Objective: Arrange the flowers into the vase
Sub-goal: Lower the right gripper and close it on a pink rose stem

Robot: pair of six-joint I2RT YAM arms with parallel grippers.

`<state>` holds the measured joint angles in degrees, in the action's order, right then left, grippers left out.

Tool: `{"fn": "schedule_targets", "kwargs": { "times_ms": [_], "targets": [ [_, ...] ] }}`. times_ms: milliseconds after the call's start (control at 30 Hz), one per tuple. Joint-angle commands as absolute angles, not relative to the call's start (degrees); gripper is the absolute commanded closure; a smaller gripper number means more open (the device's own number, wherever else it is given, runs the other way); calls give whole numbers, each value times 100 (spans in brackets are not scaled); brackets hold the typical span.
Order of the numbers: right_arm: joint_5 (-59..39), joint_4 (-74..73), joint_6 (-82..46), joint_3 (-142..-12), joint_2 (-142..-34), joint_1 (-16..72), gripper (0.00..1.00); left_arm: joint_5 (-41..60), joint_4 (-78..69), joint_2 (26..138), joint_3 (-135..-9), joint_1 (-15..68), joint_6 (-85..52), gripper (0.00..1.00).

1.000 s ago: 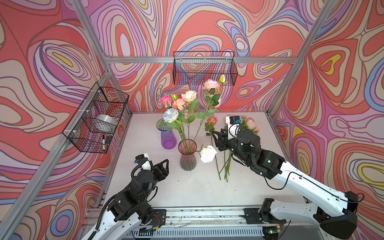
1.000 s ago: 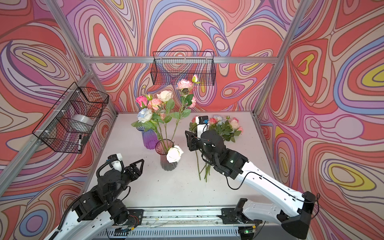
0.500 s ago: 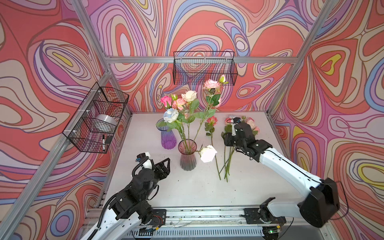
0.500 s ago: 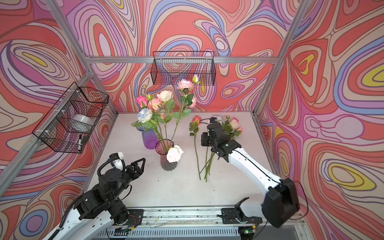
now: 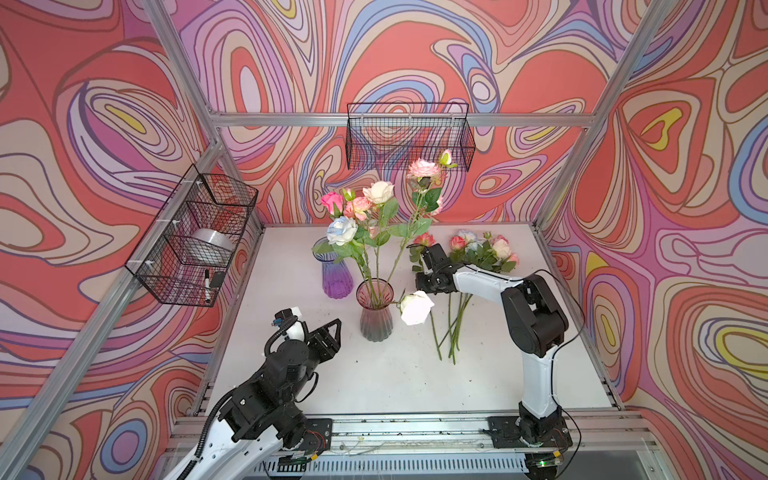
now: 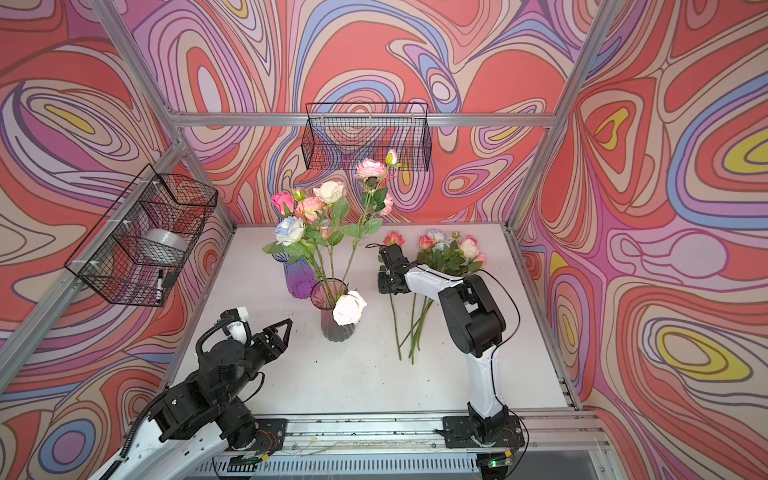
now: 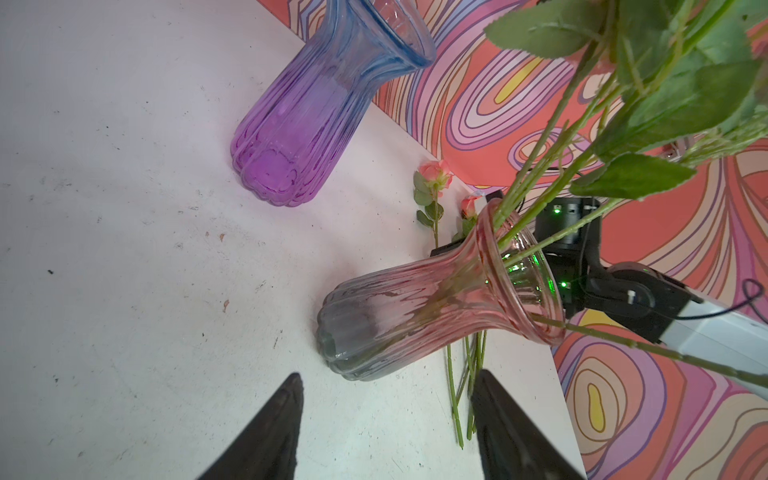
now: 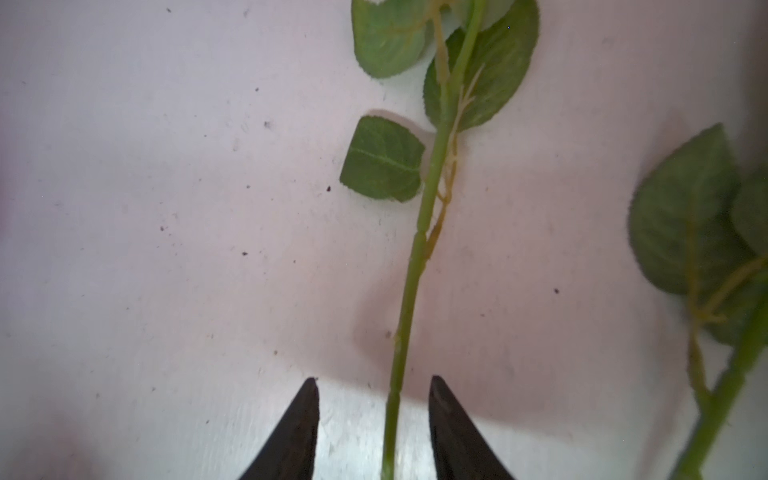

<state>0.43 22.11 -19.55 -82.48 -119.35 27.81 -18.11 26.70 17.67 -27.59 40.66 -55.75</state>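
Both jaws of my left gripper [image 7: 386, 378] stand wide and empty near the pink vase [image 5: 376, 316], I think to steady it, while beyond it my right gripper [image 8: 374, 380] straddles, not yet pinching, one stem [image 8: 415, 266] lying on the table [image 5: 374, 374] beside the other flowers [image 5: 482, 251].

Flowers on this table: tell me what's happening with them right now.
Several roses already stand in the pink vase; the purple vase looks empty. More loose roses lie on the table. The right gripper is down over one loose stem, jaws open on either side, not yet gripping. The left gripper hovers open and empty near the pink vase.
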Motion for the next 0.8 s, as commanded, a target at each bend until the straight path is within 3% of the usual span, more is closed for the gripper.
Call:
{"fn": "schedule_targets", "kwargs": {
  "times_ms": [0,300,767],
  "targets": [
    [208,2375,-1906,-8503,-12173,2750,63,-1974,2923,1528,-2717,4061,-5611,35],
    [176,2215,-2099,-8335,-11994,2738,99,-2126,3034,1397,-2875,4061,-5452,35],
    [80,1194,-2669,-6638,-9079,2741,100,-2009,2934,1735,-3202,4062,-5418,35]
  ]
}}
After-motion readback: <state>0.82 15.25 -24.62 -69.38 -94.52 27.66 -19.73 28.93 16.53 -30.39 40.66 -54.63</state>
